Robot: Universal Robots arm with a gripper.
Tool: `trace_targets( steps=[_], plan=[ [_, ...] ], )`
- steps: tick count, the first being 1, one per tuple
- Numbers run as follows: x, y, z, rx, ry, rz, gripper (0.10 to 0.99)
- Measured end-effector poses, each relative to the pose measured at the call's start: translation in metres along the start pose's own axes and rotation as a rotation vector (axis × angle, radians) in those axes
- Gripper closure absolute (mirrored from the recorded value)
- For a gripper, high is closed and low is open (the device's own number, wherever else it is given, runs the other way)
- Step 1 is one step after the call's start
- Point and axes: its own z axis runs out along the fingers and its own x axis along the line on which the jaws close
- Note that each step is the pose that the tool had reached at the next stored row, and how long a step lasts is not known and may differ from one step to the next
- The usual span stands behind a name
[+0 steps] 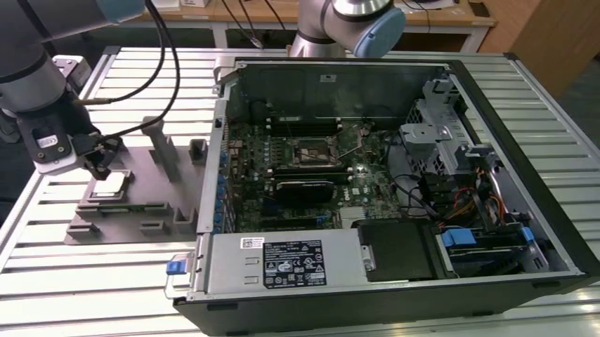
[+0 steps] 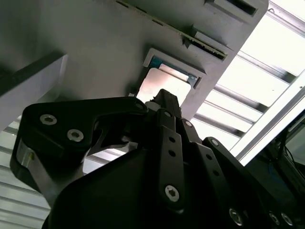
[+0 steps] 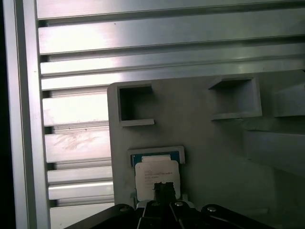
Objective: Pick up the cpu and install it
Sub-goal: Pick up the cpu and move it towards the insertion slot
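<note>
The cpu (image 1: 112, 184) is a small pale silver square lying flat in a recess of the grey tray (image 1: 140, 158), at the exterior view's left. My gripper (image 1: 98, 170) hangs just over the cpu's edge, its fingers shut together with nothing between them. Both wrist views show the cpu (image 2: 164, 86) (image 3: 155, 171) in its framed pocket of the tray (image 2: 95, 47) (image 3: 205, 143), directly under the gripper (image 2: 164, 98) (image 3: 164, 187). Whether the tips touch the chip I cannot tell. The black-framed motherboard socket (image 1: 310, 151) sits inside the open computer case.
The open computer case (image 1: 525, 161) fills the exterior view's middle and right, with a silver power supply (image 1: 281, 263) at its front. Upright posts (image 1: 159, 144) rise from the tray close to the gripper. A second arm's base (image 1: 338, 28) stands behind the case. Everything rests on a slatted metal table (image 1: 94, 281).
</note>
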Motion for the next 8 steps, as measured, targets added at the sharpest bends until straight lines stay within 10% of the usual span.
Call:
trace_targets(
  steps=[8],
  plan=[
    [-0.0001,-0.0017,0.0103,0.000,0.0001,0.000,0.980]
  ],
)
